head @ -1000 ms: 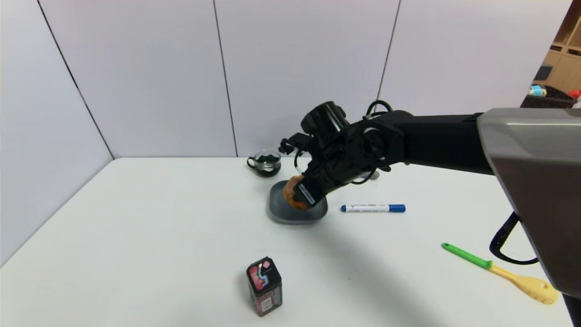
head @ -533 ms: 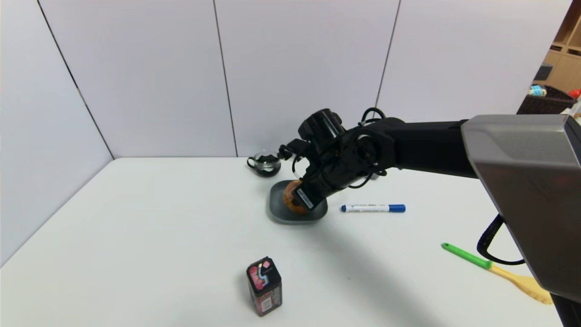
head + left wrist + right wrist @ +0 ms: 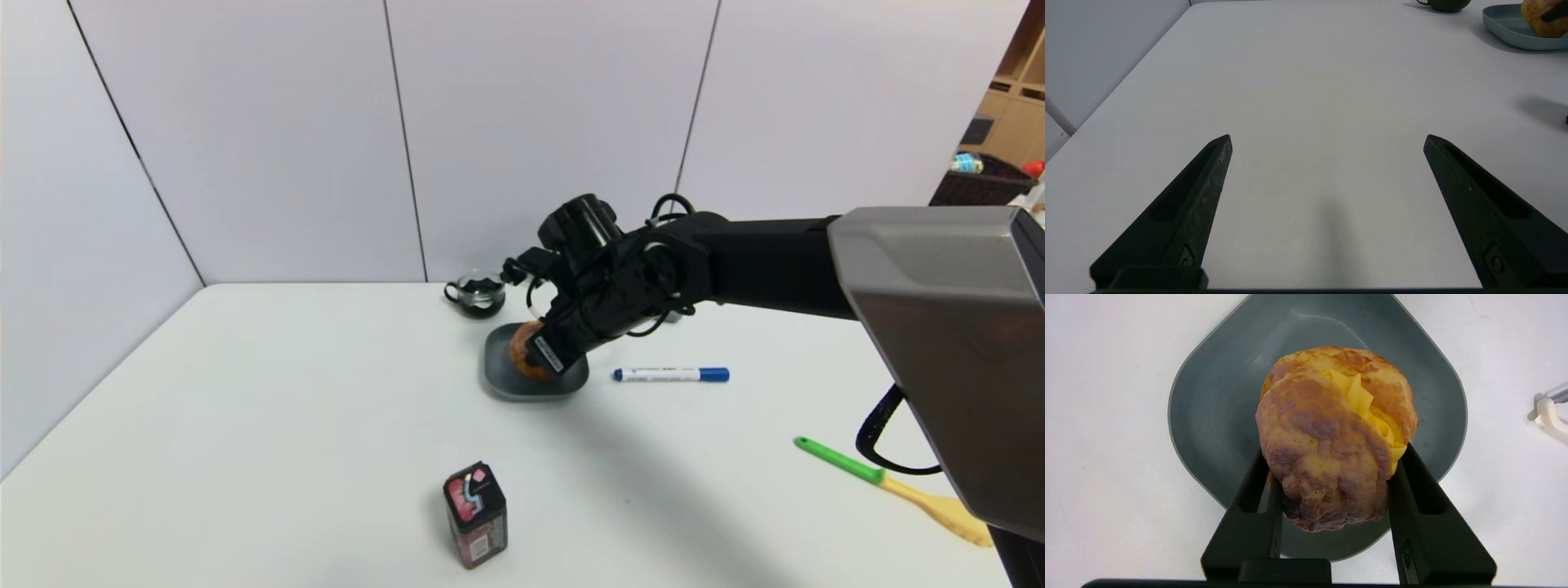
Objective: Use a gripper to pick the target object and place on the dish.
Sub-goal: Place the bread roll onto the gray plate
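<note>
The right end effector (image 3: 532, 356) squeezes the bun (image 3: 1331, 437) between its two dark fingers (image 3: 1257, 498), right over the middle of the grey-blue dish (image 3: 500, 377). The bun sits low in the dish; I cannot tell if it touches it. The left end effector (image 3: 1327, 141) is spread wide open over the bare white bench (image 3: 286, 408), well apart from the dish.

Right arm (image 3: 767, 257): black jointed links, grey shoulder cover, looped black cables, white label; gripper fingers (image 3: 1425, 535) black, pointed, with recessed screws.
</note>
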`<state>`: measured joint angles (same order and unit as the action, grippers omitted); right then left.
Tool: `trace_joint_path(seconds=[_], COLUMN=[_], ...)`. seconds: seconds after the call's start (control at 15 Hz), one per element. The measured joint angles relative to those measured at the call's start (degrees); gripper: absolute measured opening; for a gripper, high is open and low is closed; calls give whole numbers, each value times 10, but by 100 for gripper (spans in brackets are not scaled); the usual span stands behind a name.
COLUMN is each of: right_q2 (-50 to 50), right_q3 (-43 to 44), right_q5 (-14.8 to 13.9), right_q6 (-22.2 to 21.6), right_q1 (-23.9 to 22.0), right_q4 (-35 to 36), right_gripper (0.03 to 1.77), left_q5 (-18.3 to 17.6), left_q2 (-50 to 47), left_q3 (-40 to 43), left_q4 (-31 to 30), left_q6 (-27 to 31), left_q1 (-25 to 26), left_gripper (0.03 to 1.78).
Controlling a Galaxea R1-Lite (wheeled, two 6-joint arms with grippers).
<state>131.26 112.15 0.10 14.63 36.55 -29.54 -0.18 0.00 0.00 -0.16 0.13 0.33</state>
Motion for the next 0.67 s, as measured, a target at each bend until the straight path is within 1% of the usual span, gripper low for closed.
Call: trace_joint_path(seconds=[0.13,0.33,0.47,0.67], right_q2=[2,2,2,-9], right_q3=[0,0,0,-1], right_q5=[0,0,0,0], right_q6=[0,0,0,-2], right_q1=[0,0,0,-1], right_q4=[0,0,-1,-2], right_gripper=[96,121,132,144], left_q5=[0,0,0,0], left_q2=[0,0,0,0], left_q3=[0,0,0,0], left_q4=[0,0,0,0], left_q6=[0,0,0,0], left_q1=[0,0,0,0], left_gripper=[169,169,169,169])
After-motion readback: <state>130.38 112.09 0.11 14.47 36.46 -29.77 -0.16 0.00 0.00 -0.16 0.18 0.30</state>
